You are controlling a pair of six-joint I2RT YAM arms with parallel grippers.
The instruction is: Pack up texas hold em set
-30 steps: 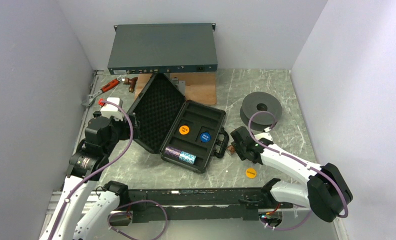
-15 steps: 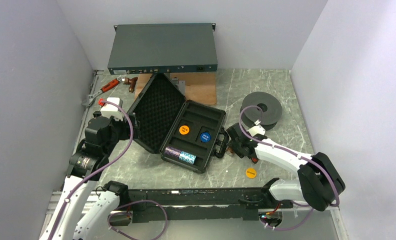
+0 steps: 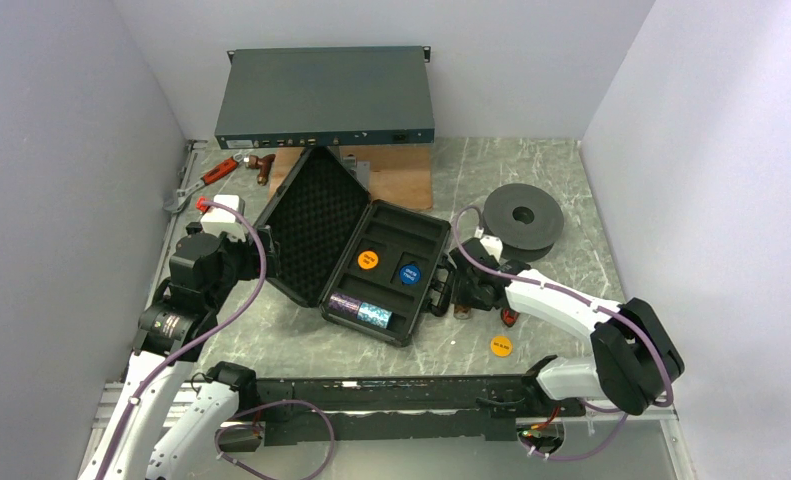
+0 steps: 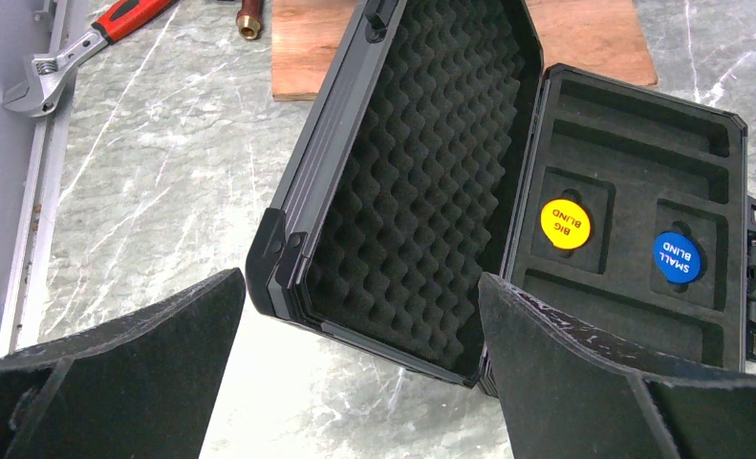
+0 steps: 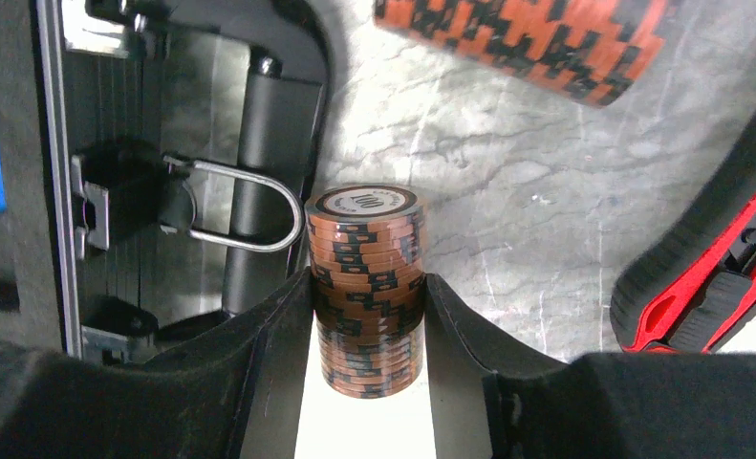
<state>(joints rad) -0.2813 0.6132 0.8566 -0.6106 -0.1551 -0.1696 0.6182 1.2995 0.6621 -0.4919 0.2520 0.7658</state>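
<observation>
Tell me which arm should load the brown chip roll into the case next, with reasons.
Right. The right gripper clamps the brown chip roll right beside the case. The left gripper hangs open and empty by the lid, farther away.

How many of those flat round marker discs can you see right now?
3. The BIG BLIND disc and the blue SMALL BLIND disc sit in recesses of the open case; a yellow disc lies on the table right of it. More may be hidden.

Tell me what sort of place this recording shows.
Probably a lab robot test cell, not a home: a marble-patterned table boxed in by plain pale panels, with unrelated props such as a grey rack unit and a wrench near the poker case.
</observation>
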